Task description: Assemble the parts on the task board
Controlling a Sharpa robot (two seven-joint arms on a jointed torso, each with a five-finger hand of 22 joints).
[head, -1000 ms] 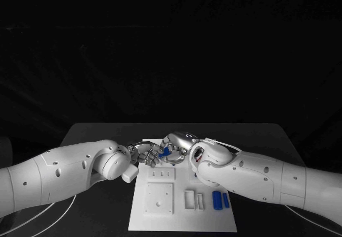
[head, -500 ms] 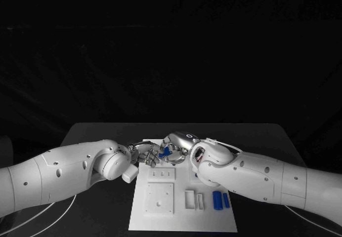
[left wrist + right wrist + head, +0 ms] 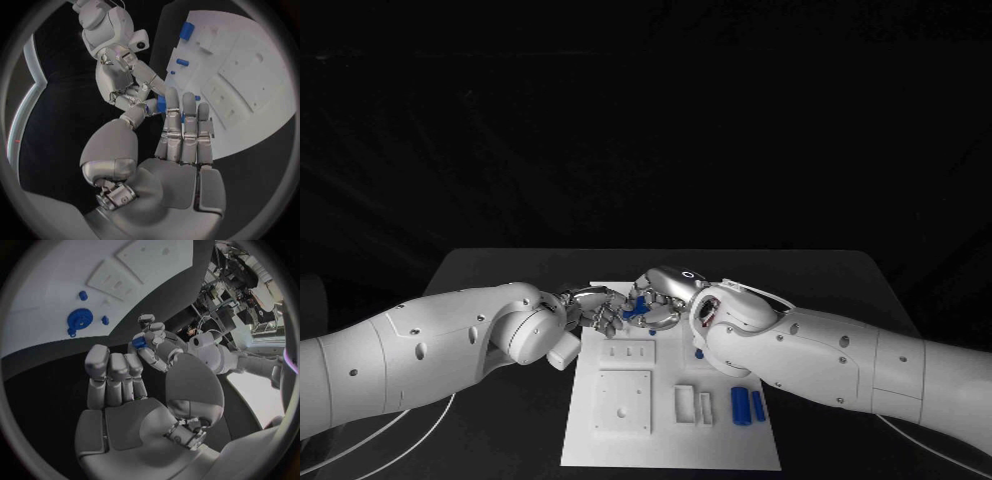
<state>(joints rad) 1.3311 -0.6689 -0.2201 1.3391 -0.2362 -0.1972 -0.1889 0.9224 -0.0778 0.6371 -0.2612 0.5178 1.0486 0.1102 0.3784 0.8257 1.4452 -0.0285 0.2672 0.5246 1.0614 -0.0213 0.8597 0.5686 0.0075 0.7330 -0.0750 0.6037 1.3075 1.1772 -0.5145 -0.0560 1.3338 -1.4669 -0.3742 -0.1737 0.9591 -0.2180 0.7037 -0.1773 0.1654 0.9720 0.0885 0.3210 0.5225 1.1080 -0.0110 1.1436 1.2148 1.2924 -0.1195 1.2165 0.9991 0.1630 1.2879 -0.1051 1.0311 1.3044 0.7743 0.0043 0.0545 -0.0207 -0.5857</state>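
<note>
Black table (image 3: 502, 270), board (image 3: 661, 440) lower centre with two blue parts (image 3: 746, 405) at its near right. Further up, both hands meet at the board's far end: left hand (image 3: 599, 310) pinches a blue part (image 3: 638, 304); right hand (image 3: 664, 300) just beside it, fingers half-curled, holding nothing.

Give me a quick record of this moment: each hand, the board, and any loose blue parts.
left hand: pinches a small blue part at its fingertips
right hand: beside the left hand, touching the same part; grip unclear
task board: white, flat on the black table
loose parts: two blue cylinders side by side on the board's right side
</note>
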